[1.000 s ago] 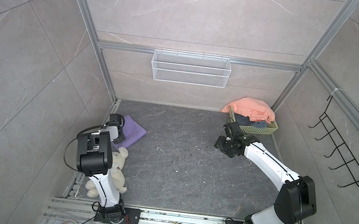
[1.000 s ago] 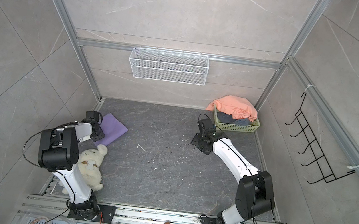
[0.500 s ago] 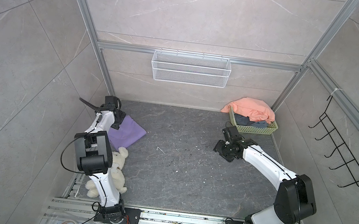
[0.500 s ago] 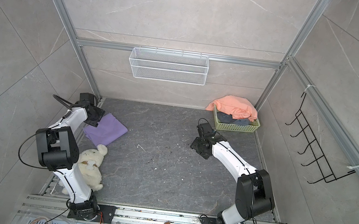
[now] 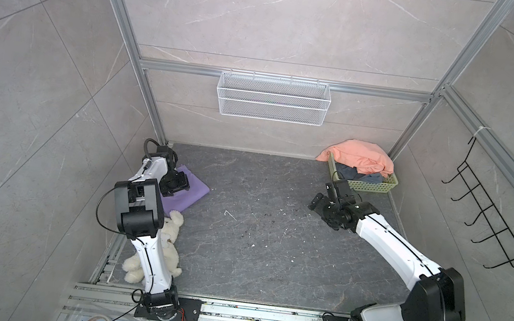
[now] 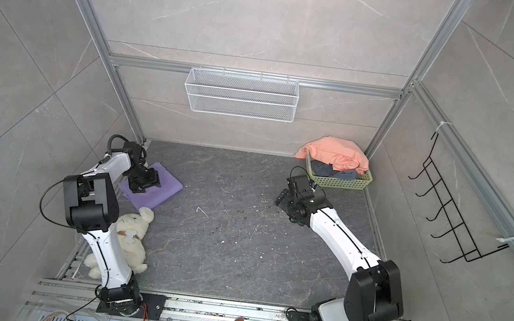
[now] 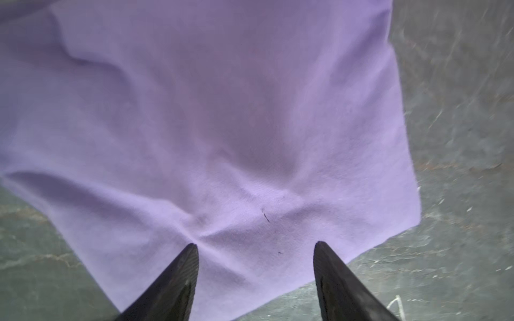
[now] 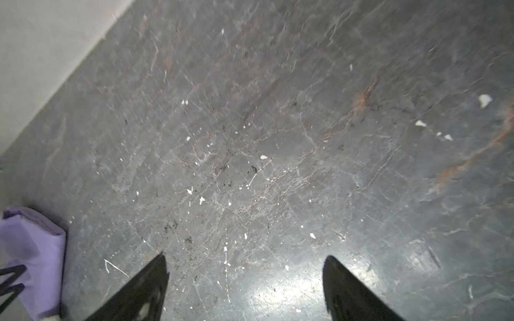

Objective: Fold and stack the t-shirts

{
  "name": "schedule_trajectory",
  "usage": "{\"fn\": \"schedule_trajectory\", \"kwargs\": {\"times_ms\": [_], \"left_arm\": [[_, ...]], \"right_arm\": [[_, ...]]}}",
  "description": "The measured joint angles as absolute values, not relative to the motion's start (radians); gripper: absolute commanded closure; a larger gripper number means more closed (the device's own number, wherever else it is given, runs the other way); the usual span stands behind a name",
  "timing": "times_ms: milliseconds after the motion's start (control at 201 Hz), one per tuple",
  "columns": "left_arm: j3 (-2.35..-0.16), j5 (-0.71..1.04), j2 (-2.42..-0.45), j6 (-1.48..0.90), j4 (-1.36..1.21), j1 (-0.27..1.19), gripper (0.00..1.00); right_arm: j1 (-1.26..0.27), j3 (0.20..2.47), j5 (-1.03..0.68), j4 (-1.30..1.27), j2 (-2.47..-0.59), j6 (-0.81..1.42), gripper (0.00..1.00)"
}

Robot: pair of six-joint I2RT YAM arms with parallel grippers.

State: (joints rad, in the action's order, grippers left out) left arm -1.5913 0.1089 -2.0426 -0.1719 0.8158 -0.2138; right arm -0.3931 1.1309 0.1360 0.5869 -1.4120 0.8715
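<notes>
A folded lilac t-shirt point(image 5: 193, 192) point(image 6: 165, 190) lies flat at the back left of the dark floor. My left gripper point(image 5: 176, 184) point(image 6: 144, 182) is right over its near part. In the left wrist view the gripper point(image 7: 254, 244) is open, its fingertips close above the creased lilac cloth point(image 7: 222, 125), holding nothing. A salmon-orange t-shirt point(image 5: 359, 157) point(image 6: 336, 154) drapes over a green basket at the back right, with a slate-grey one point(image 5: 355, 175) point(image 6: 327, 170) under it. My right gripper point(image 5: 318, 204) point(image 6: 282, 199) point(image 8: 244, 255) hangs open over bare floor in front of that basket.
A cream plush bear point(image 5: 171, 237) point(image 6: 133, 236) lies by the left arm's base, just in front of the lilac shirt. The green basket point(image 5: 379, 185) sits in the back right corner. A white wire basket point(image 5: 273, 98) hangs on the back wall. A black hook rack point(image 5: 491, 223) is on the right wall.
My left gripper swung toward the back corner, then came down over the lilac shirt, opening wider. My right gripper opened wider and barely shifted.
</notes>
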Motion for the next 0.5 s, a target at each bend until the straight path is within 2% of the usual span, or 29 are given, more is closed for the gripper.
{"fn": "schedule_trajectory", "kwargs": {"times_ms": [284,498], "left_arm": [[-1.666,0.084,-2.155,-0.121,0.841,-0.214,0.33],[-1.699,0.081,-2.180,-0.289,0.845,-0.215,0.34]], "right_arm": [[-0.393,1.131,0.252,0.626,-1.311,0.872,0.05],[-0.393,1.131,0.313,0.680,-1.259,0.880,0.05]]}}
